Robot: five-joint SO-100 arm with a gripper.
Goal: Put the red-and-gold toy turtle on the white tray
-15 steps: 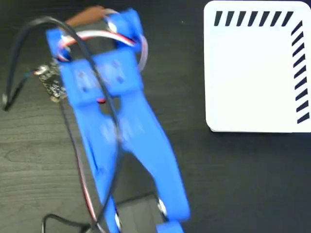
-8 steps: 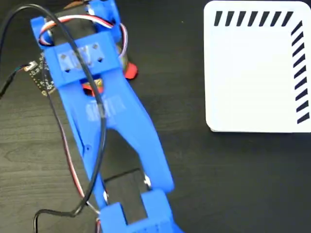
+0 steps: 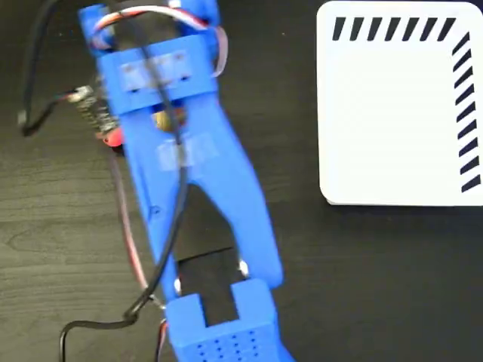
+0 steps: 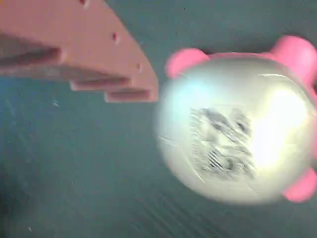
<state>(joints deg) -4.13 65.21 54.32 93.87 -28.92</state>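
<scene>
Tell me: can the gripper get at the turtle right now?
Probably yes. In the wrist view the turtle sits right beside one gripper finger, with only bare table between them. The other finger is out of frame, so alignment is uncertain.

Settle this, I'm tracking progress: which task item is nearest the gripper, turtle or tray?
The red-and-gold toy turtle: it fills the wrist view beside a finger, red bits peeking from under the blue arm. The white tray lies apart at upper right.
</scene>
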